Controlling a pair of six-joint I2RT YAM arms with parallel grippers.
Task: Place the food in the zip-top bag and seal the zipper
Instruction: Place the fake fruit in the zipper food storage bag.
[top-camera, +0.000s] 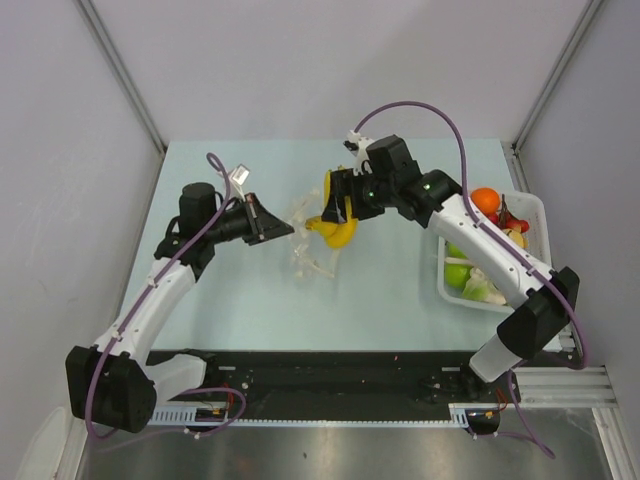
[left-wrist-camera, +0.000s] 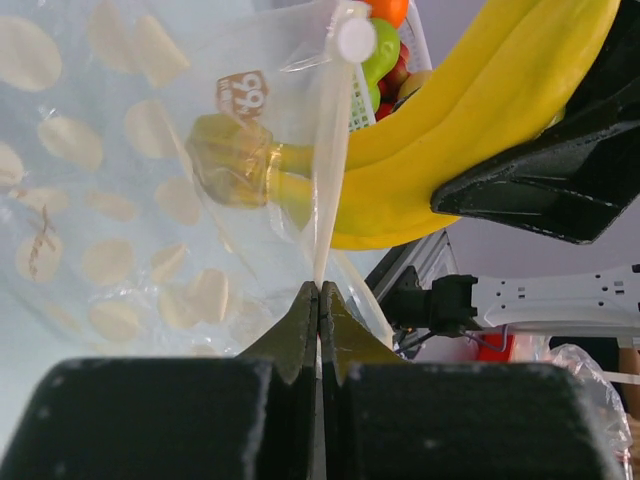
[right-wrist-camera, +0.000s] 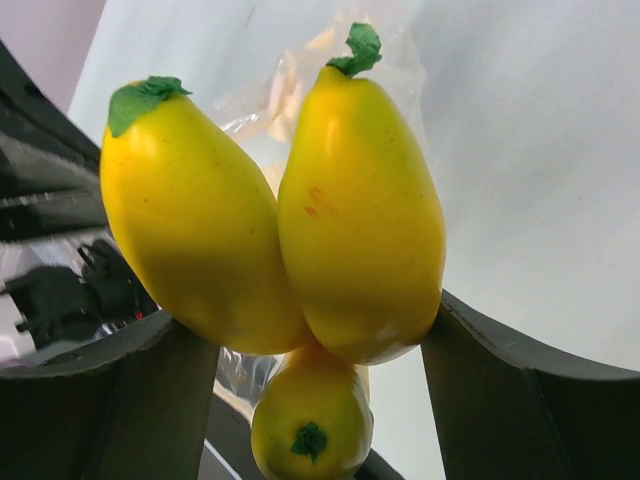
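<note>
two grips on: left end effector (left-wrist-camera: 318, 292) pinches zip-top bag (left-wrist-camera: 110, 180) edge, right end effector (top-camera: 340, 208) clasps bananas (right-wrist-camera: 360, 210); insertion step; next, push into mouth, release.

The pale blue table (top-camera: 250, 290) carries a white basket (top-camera: 533, 200) of food (top-camera: 456, 274) at its right edge and a clear bag (top-camera: 312, 258) near the middle.

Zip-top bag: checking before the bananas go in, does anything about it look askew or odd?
Yes: the zip-top bag is crumpled, pinched by one thin edge in the left end effector, the rest sagging toward the table.
</note>
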